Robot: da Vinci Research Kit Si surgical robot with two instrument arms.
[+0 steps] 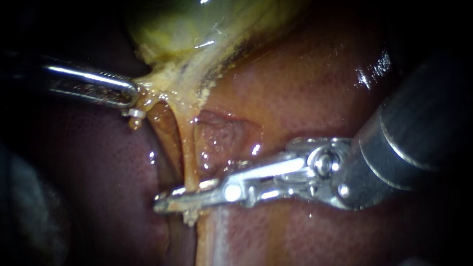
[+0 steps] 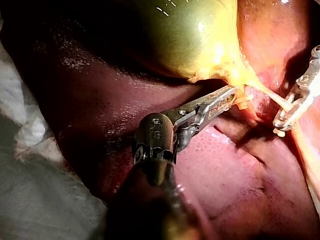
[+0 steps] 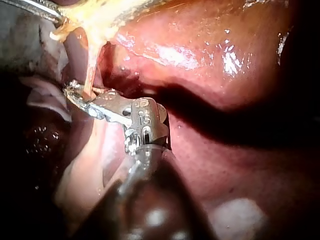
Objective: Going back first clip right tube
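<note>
Down around 7 o'clock in the endoscope view, my right instrument (image 1: 172,199) reaches in from 3 o'clock and sits across the right tube (image 1: 187,152). Its jaws stand a little apart with the tube running between them. The right wrist view shows the same thing, a small loop of jaw around the strand, and I wouldn't say they're pinching it.

Over at 10 o'clock, my left instrument (image 1: 132,96) has its jaws clamped on the fatty tissue (image 1: 167,86) hanging off the gallbladder (image 1: 187,29), which pulls the tube taut over the liver (image 1: 305,83).

I can't make out a clip on the right tube itself, because the jaws cover that spot. There's a small pale bit (image 1: 134,114) just under the left jaws that might be a clip, but it's too small to be sure.

My guess at the step: the right instrument is at the clipping spot and is due to back off. The next move would be sliding straight out toward 3 o'clock with the jaws wide enough to clear the tube. Snagging or dragging that thin strand would be the thing to avoid.

As for writing, there are only some stamped marks on the instrument wrists. I don't see a brand or label anywhere else.
</note>
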